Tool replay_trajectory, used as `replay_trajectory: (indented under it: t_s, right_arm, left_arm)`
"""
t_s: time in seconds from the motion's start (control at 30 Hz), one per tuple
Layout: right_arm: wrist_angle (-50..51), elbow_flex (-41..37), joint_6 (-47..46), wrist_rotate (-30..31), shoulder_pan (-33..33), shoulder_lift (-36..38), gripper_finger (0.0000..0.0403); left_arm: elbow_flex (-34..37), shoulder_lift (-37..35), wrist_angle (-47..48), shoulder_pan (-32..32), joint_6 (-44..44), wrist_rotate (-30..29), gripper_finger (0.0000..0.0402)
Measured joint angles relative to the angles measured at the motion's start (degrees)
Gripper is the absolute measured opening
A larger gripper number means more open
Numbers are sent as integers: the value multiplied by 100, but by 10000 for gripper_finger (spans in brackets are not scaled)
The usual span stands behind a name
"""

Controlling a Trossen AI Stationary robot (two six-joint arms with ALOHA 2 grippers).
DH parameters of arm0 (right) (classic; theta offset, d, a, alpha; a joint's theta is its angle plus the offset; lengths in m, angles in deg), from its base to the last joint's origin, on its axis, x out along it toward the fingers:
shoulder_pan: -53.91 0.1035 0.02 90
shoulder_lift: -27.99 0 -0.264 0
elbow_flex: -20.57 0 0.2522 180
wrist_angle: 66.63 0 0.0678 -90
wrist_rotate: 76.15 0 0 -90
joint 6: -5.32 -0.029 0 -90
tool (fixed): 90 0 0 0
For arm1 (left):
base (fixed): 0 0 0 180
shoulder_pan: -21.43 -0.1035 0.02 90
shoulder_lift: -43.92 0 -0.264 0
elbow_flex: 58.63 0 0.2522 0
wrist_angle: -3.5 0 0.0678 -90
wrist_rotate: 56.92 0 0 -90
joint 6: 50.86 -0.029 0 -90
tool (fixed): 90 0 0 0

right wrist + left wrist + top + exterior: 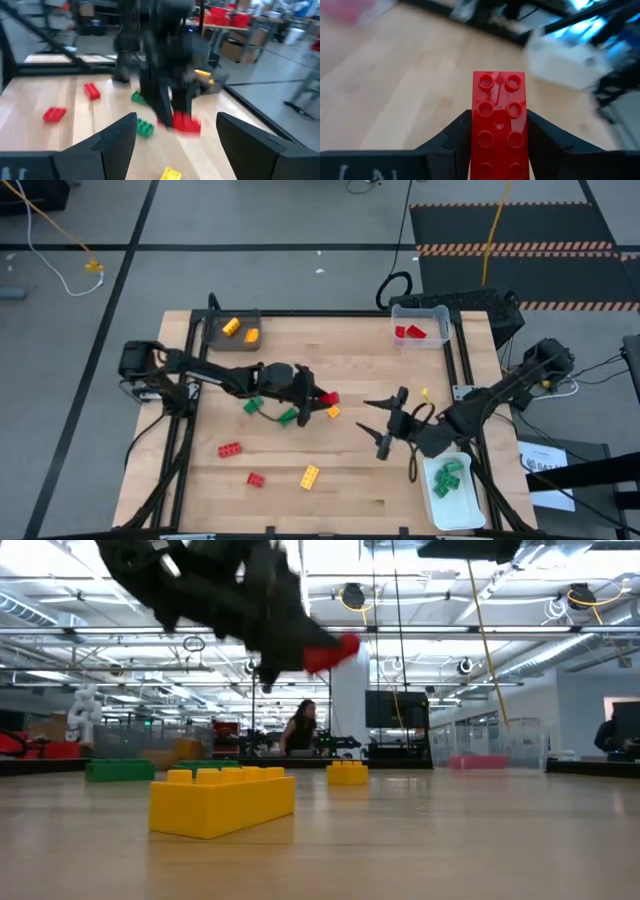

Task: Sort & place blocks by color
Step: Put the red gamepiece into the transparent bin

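two red blocks [408, 332] lie in the clear tray [441, 313]; left gripper [318, 399] pinches a third red block [498, 117].

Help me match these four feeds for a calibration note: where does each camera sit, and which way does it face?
High view: overhead, looking steeply down at a slant; both arms, table.
Low view: at tabletop height, looking level; left arm overhead, yellow block close.
Left wrist view: on the left arm, looking past its left hand, shut on a red block.
Right wrist view: on the right arm, looking past its open right hand at the left arm.
All views share the red block.
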Motion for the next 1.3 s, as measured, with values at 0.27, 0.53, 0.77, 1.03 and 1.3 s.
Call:
replay_trajectory:
  t_s: [0.27, 0.53, 0.77, 1.03, 1.3]
  right_arm:
    - [-1953, -922, 2322, -658, 0, 26, 265]
    - [-2205, -939, 3835, -789, 54, -459, 265]
    - [-3082, -910, 4373, -1021, -146, -841, 265]
    - [-3115, -636, 4364, -1237, -436, -1379, 265]
    - [-3255, -130, 4288, -1361, -723, -1736, 265]
  left_arm:
    - [-3, -662, -55, 681, -47, 150, 156]
    - [-8, -580, 108, 688, 250, 126, 148]
    - [-7, -586, 326, 714, 422, 118, 156]
    - [-7, -586, 276, 802, 516, 115, 151]
    - [-7, -586, 274, 798, 494, 109, 155]
